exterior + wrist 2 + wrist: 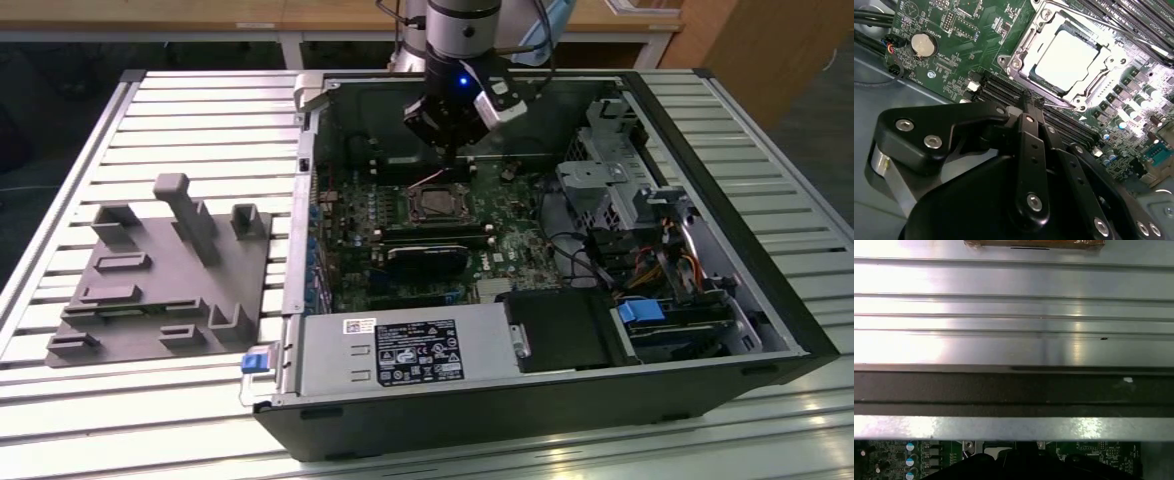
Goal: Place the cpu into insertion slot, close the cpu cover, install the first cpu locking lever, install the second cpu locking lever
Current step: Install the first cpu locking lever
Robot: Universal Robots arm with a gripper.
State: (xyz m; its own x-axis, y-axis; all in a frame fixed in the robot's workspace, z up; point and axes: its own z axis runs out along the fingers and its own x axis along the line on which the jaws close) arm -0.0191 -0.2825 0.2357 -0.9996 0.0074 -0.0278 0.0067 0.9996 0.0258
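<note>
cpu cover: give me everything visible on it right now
The cpu cover is a thin silvery metal frame with a big central window, lying closed and flat over the socket on the green motherboard. The cpu shows through the window. The gripper sits beside one edge; contact can't be told.

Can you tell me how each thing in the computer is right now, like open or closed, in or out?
cpu: sitting in its socket.
cpu cover: closed down flat around the cpu.
gripper: shut, holding nothing, just above the board beside the socket.
computer case: lying on its side, open.
</note>
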